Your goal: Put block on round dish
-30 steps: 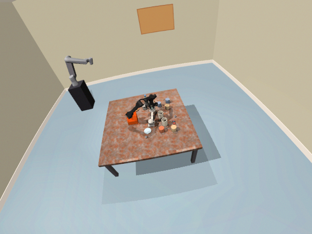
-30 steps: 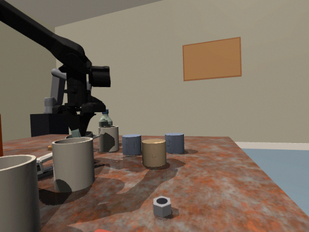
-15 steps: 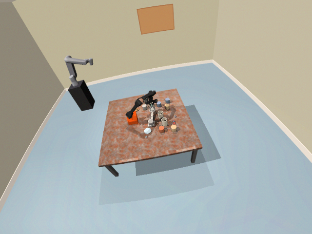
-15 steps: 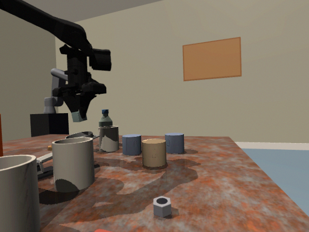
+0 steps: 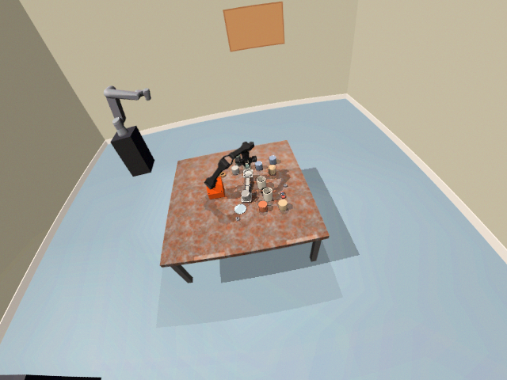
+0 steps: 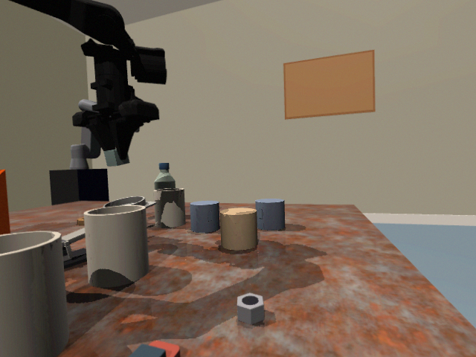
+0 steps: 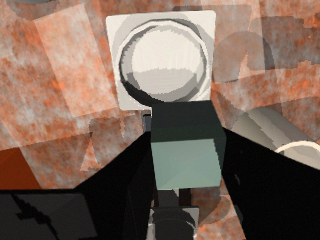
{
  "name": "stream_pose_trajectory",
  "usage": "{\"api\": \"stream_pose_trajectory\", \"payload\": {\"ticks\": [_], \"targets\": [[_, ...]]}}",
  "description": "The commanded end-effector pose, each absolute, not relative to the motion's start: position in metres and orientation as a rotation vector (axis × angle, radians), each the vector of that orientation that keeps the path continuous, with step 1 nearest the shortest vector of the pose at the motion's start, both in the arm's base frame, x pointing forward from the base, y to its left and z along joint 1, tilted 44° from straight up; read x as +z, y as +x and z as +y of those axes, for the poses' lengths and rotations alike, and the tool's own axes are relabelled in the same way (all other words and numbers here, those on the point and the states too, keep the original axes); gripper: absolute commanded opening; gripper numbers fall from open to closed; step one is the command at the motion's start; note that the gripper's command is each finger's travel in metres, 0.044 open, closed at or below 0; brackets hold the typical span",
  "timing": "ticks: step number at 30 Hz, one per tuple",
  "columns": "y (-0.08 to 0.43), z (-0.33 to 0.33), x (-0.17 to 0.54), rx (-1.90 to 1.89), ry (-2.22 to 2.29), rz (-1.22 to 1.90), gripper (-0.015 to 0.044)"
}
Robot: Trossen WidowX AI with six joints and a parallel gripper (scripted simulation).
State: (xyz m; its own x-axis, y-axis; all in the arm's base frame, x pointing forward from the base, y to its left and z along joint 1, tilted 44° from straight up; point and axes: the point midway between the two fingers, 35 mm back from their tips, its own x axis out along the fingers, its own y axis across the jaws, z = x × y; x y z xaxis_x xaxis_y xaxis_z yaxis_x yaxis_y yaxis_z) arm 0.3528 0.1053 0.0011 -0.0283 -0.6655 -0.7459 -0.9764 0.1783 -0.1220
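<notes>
Nearest in the exterior view: red-and-dark small object at the bottom edge, partly cut off. Just beyond it, grey hex nut resting flat on the counter. At near left, large pale cup, open end up, partly out of frame. Behind it, second pale cup, also open end up, standing on the counter beside the balance, of which a grey beam and the far pan's round rim show in this view. Further back, tan cylinder, flanked by two blue cylinders: left blue cylinder and right blue cylinder. Left of these, grey cup, with a bottle showing behind its rim. Far-end pan of the balance seen from the wrist view as a pale square with a round recess, nothing standing on it.

Jaws raised well above the counter, clamped on the pale green block; block held clear of the pan, directly above and a little near of it in the wrist view. Block confirmed between the two dark fingers.

Round dish lying at the near left of the object group in the top view, well apart from the block. Orange arm base at left on the counter. On the far wall, orange panel.
</notes>
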Motion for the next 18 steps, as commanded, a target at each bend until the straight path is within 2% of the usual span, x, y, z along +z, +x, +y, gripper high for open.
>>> {"api": "stream_pose_trajectory", "payload": {"ticks": [1, 18], "targets": [[0.359, 0.076, 0.022, 0.585, -1.527, 1.75, 0.0], [0.35, -0.03, 0.086, 0.613, -1.5, 1.658, 0.0]]}}
